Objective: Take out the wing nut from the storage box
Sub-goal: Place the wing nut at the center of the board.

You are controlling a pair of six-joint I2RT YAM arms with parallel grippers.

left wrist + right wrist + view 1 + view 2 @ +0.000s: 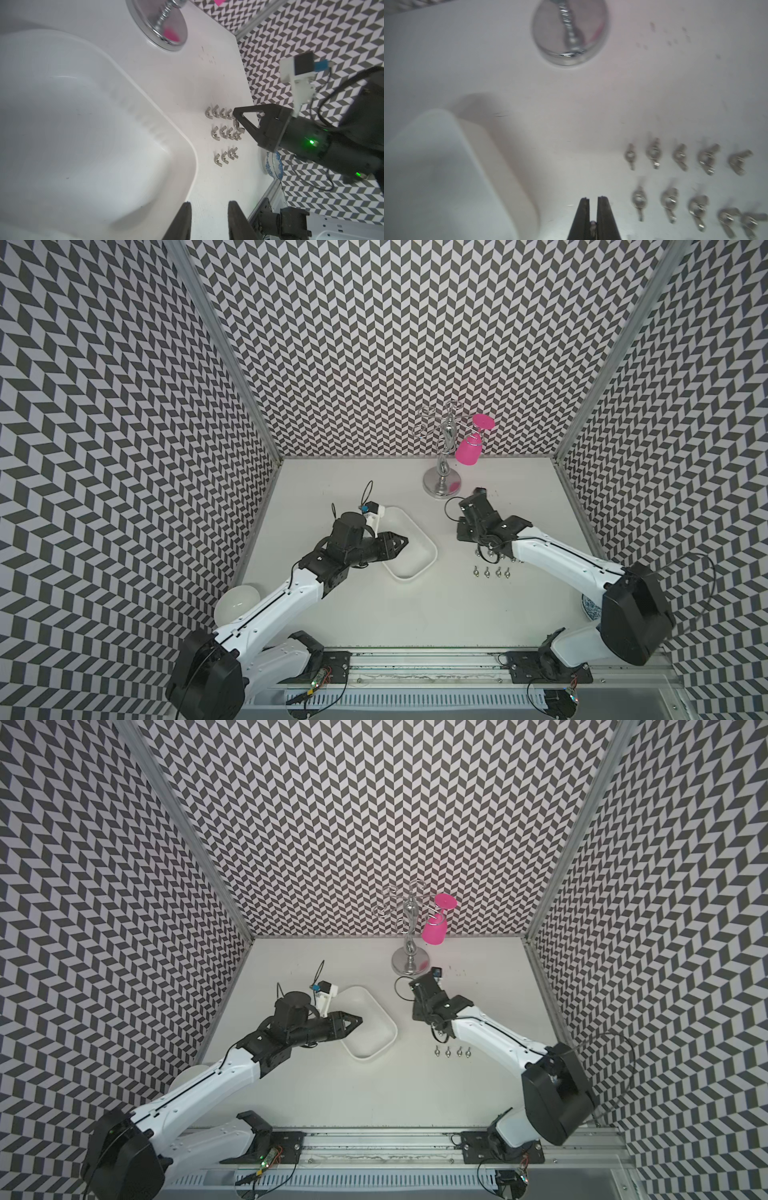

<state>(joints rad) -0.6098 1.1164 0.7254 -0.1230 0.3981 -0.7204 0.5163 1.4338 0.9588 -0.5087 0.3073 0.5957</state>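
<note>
The right gripper (593,198) is pinched almost shut on what looks like a wing nut (593,224), beside the rows of nuts (225,133) on the table (374,614), right of the empty-looking storage box (413,560). The left gripper (404,542) hovers part-open over the box, holding nothing.

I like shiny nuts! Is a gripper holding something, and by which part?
The right gripper seems to pinch a wing nut; which part is hidden. Left gripper holds nothing.

Pink cup (467,450) hangs on chrome rack (442,485) at back; white bowl (235,601) & blue-patterned bowl (590,610) nr front.
</note>
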